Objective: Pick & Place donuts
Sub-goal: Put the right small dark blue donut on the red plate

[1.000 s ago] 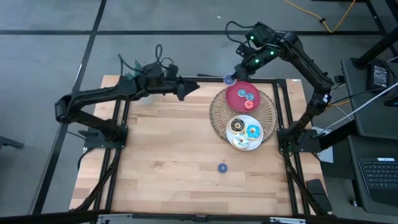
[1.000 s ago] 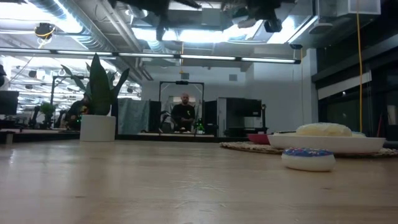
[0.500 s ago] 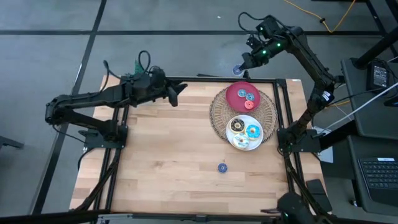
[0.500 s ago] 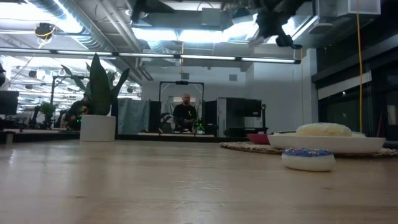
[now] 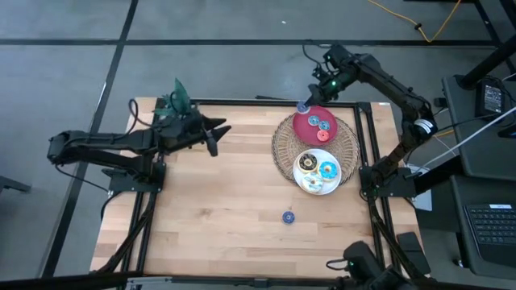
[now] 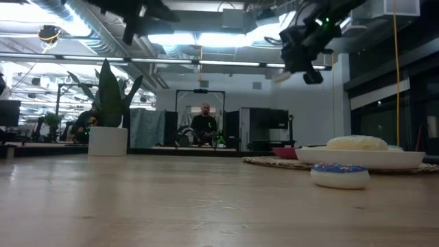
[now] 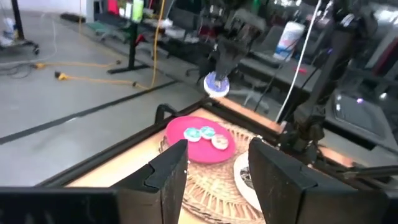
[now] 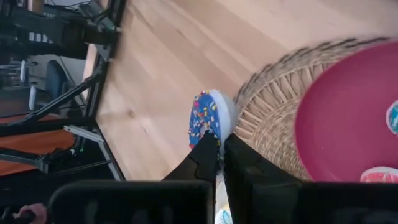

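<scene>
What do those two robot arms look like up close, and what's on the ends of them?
Both arms are dark, slim and jointed, with black cables looping off them. The right arm shows small green lights near its wrist. The left gripper ends in two flat, black, blocky jaws; the right gripper has the same dark jaws, tapering toward the tips.

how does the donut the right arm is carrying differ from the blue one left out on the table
The carried donut is pinched on edge in the right end effector, held in the air by the red plate; the table donut lies flat on the bare wood, untouched. The carried one hangs next to the wicker mat; the table one sits well clear of it, nearer the front edge. Both are small blue-iced rings.
</scene>
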